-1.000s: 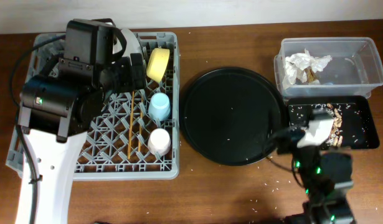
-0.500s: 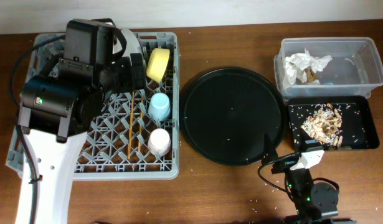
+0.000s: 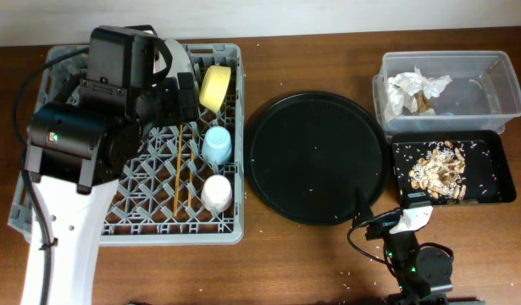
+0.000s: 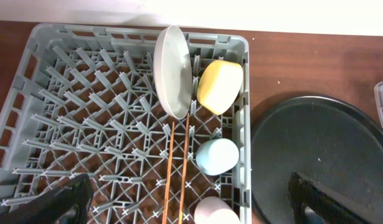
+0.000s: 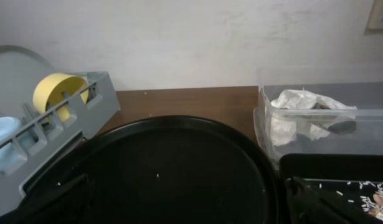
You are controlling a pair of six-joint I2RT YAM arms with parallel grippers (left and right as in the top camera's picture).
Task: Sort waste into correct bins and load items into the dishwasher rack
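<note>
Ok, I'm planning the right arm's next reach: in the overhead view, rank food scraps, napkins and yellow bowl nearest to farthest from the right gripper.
From the right gripper:
1. Food scraps, in the black tray just ahead.
2. Napkins, in the clear tub beyond.
3. Yellow bowl, far left in the rack.

Noted: rack (image 3: 141, 182) grey, grid-patterned; plate (image 4: 172, 71) white; bowl (image 3: 215, 87) yellow; cup (image 3: 217, 145) light blue; second cup (image 3: 216, 193) pinkish white; chopsticks (image 4: 177, 168) pale wood; round tray (image 3: 315, 157) black; tub (image 3: 446, 56) clear; napkins (image 3: 412, 87) white; shallow tray (image 3: 489, 161) black; scraps (image 3: 438, 165) beige-brown; table (image 3: 311, 263) dark brown
</note>
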